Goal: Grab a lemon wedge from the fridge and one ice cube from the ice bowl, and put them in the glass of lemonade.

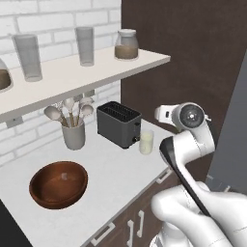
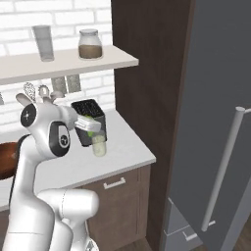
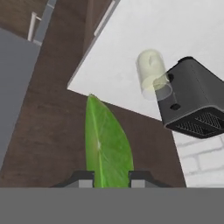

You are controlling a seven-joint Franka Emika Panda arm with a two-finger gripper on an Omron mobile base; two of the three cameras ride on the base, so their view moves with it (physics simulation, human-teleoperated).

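Observation:
My gripper is shut on the lemon wedge, a yellow-green sliver that sticks out between the finger tips. In the right base view the gripper hangs just above the glass of lemonade, with the lemon wedge in it. The glass stands on the white counter beside the black toaster. The reddish-brown ice bowl sits at the counter's near left, a pale ice cube inside it. The grey fridge stands to the right, its door open.
A grey utensil cup stands behind the bowl. A shelf above the counter carries tall glasses and a lidded jar. A dark brown cabinet separates counter and fridge. The counter edge lies close to the glass.

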